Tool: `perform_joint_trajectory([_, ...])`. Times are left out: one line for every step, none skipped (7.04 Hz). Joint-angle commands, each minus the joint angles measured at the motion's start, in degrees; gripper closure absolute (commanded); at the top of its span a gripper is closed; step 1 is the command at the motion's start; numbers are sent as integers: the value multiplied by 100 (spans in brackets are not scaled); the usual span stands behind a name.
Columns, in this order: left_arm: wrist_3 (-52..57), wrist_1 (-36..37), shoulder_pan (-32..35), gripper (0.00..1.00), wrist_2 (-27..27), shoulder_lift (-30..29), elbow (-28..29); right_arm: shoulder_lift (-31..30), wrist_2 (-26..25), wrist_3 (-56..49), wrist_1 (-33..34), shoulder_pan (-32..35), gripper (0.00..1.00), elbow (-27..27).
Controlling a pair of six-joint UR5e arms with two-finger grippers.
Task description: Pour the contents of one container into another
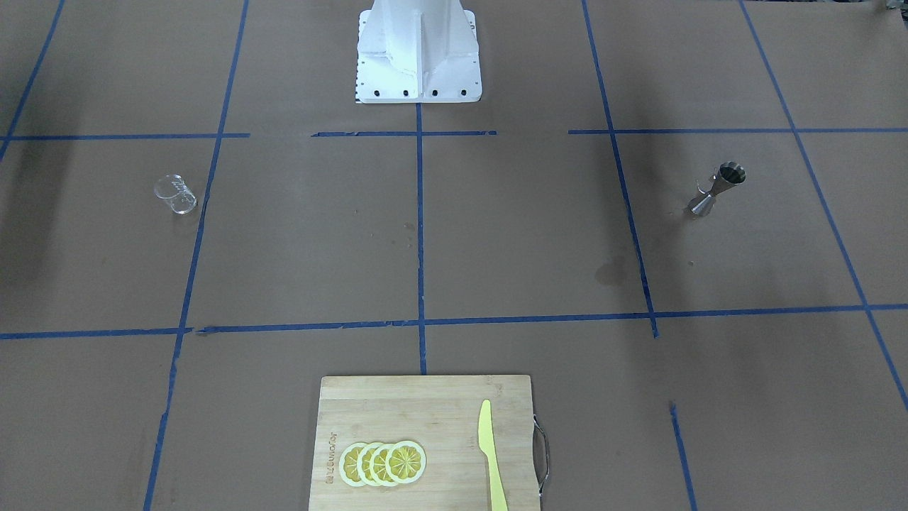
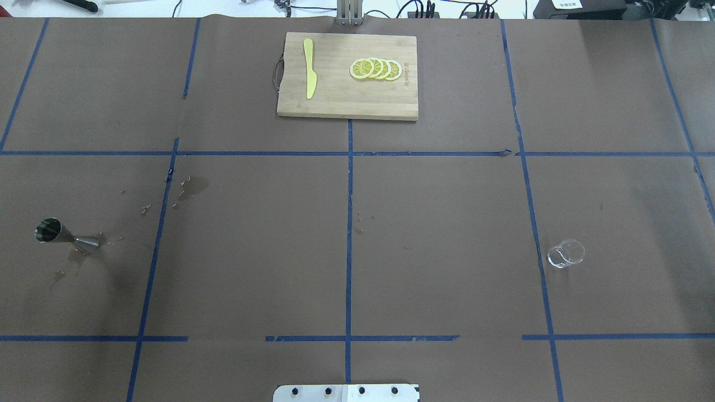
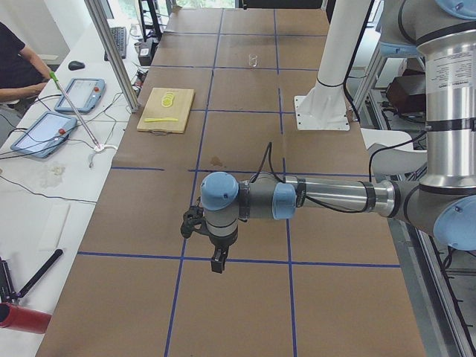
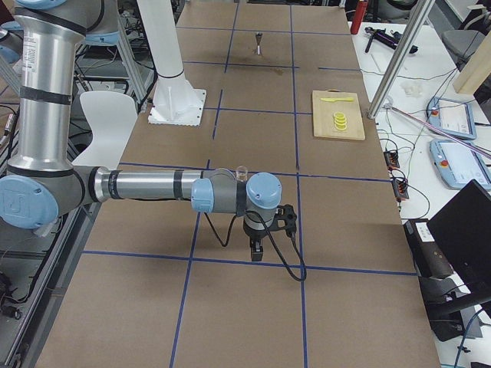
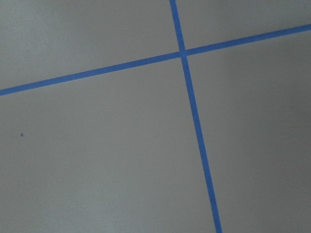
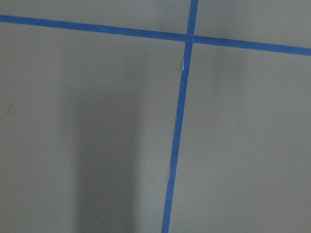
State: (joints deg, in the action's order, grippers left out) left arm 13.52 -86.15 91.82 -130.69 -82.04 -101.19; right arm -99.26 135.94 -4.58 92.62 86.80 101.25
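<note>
A wide surface (image 2: 447, 234) covered in brown paper fills the middle of the room, marked into large rectangles by blue tape lines (image 2: 349, 251). Darker stains (image 2: 192, 187) mottle the paper on its left half. The light is even and diffuse, leaving only soft, blurred shadows on the paper. Along the far edge runs a second, white surface (image 3: 37, 193) carrying two tablets (image 3: 78, 93) and loose cables, and a person (image 3: 18, 63) sits at it. An aluminium post (image 3: 111, 52) rises where the two surfaces meet. Near the right end stands a black monitor (image 4: 469, 222). Behind the near edge, cables trail over a grey floor (image 4: 19, 322).
</note>
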Motion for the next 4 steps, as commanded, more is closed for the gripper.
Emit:
perform_joint_trajectory([-33, -15, -6, 0, 0, -4, 29, -14, 117, 10, -7, -5, 0, 35])
perform_joint_trajectory([-42, -15, -6, 0, -9, -5, 3, -14, 117, 10, -16, -5, 0, 52])
perform_joint_trajectory([-42, -15, -6, 0, -9, -5, 29, -5, 82, 10, -16, -5, 0, 87])
perform_joint_trajectory([-42, -24, -6, 0, -9, -13, 21, 3, 65, 10, -16, -5, 0, 88])
